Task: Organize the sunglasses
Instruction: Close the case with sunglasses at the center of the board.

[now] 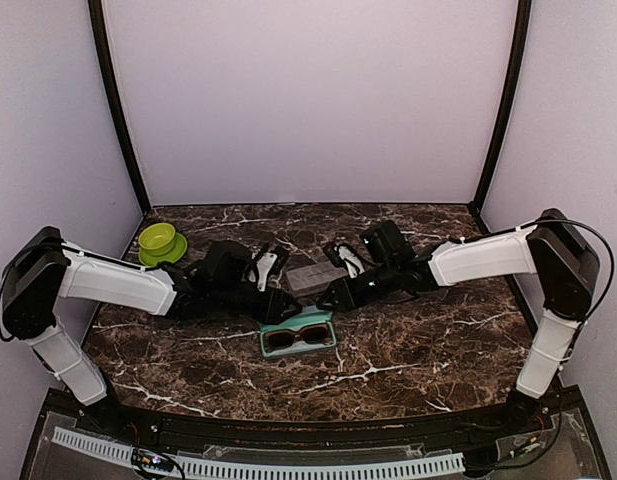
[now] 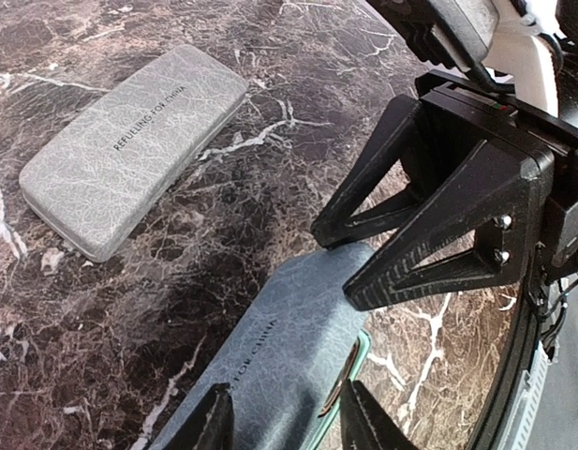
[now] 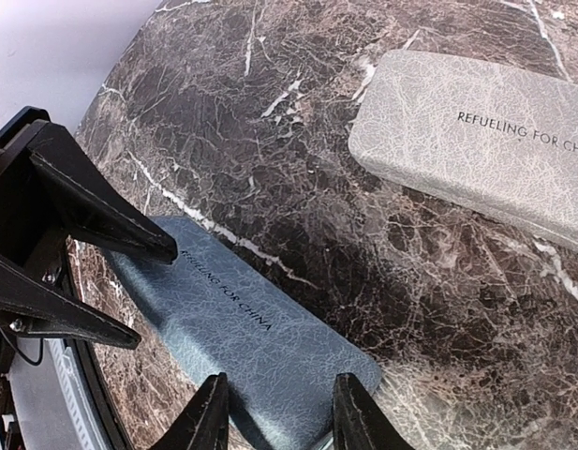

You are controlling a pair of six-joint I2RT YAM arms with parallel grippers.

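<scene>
A dark-framed pair of sunglasses (image 1: 296, 336) lies in the teal-lined tray of a blue-grey case (image 1: 270, 346) at the table's middle front. The case's lid (image 2: 279, 347) is tilted over the tray, and a brown rim of the sunglasses (image 2: 340, 384) peeks out by the teal edge. My left gripper (image 1: 288, 306) (image 2: 284, 417) straddles the lid's left end, one finger against each long side. At the other end my right gripper (image 1: 333, 296) (image 3: 276, 412) is closed across the lid (image 3: 242, 323) the same way. The two grippers face each other along the case.
A closed light grey case (image 1: 313, 277) (image 2: 134, 145) (image 3: 476, 136) lies just behind the blue-grey one. A green bowl (image 1: 158, 240) sits at the back left. Purple walls close in the marble table (image 1: 408, 350) on three sides.
</scene>
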